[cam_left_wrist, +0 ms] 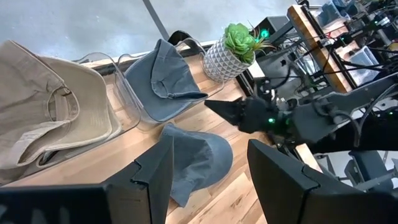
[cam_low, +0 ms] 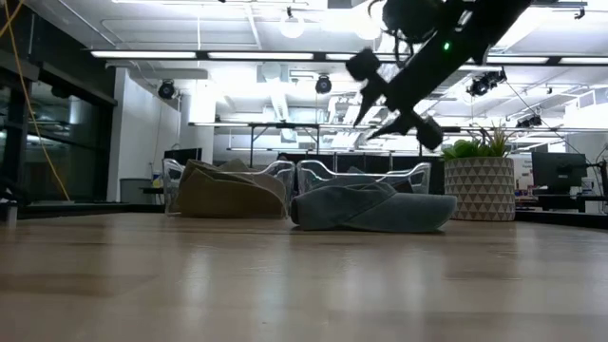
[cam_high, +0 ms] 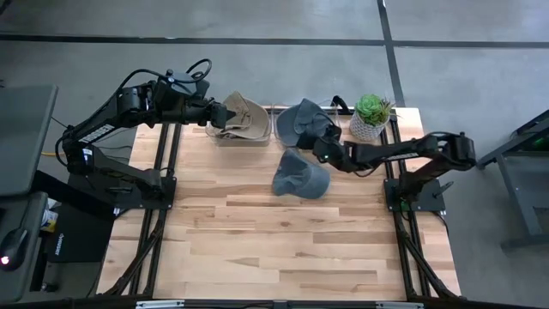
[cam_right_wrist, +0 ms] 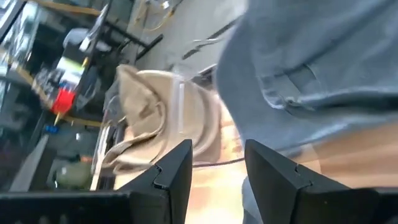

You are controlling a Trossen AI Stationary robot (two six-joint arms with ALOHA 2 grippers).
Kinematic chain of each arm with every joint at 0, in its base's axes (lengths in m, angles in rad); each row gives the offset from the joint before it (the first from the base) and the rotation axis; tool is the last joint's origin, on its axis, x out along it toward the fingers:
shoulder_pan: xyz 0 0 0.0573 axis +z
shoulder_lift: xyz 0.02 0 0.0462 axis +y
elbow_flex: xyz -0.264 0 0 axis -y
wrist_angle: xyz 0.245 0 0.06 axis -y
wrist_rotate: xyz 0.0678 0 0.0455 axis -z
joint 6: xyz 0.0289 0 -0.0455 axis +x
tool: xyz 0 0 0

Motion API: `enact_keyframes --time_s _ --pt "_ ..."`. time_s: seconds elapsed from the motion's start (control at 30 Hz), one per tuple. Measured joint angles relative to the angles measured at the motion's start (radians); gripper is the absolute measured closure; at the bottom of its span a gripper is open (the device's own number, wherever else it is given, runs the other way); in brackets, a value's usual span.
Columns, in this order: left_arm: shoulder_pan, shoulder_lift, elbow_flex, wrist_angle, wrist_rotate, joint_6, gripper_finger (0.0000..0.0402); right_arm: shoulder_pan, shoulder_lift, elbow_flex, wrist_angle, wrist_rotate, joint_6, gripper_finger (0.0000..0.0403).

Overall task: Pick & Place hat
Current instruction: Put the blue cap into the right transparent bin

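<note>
One blue-grey hat [cam_high: 302, 176] lies flat on the wooden table [cam_high: 283, 249], not in any bin yet, while a tan hat [cam_high: 243, 118] already sits in its clear bin [cam_high: 225, 137] and another blue-grey hat [cam_high: 302, 121] sits in the bin next to it, so I think the hat on the table is the job that is left. My right claw [cam_high: 321, 150] hangs in the air just past the far edge of that hat, between it and the bins, with my arm stretched in low from the right side, and its two fingers are apart with nothing in them. My left claw [cam_high: 225, 114] waits up by the tan hat, its fingers apart and empty too.
</note>
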Motion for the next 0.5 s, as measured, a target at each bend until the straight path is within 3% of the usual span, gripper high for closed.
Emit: enact_keyframes --time_s 0.27,0.5 --pt "0.0 0.0 0.0 -0.008 0.009 0.0 0.0218 0.038 -0.138 0.0 -0.015 -0.11 -0.294 0.026" --pt "0.0 0.013 -0.081 0.005 0.054 -0.024 0.0218 0.076 -0.269 0.0 -0.181 -0.197 -0.329 0.0261"
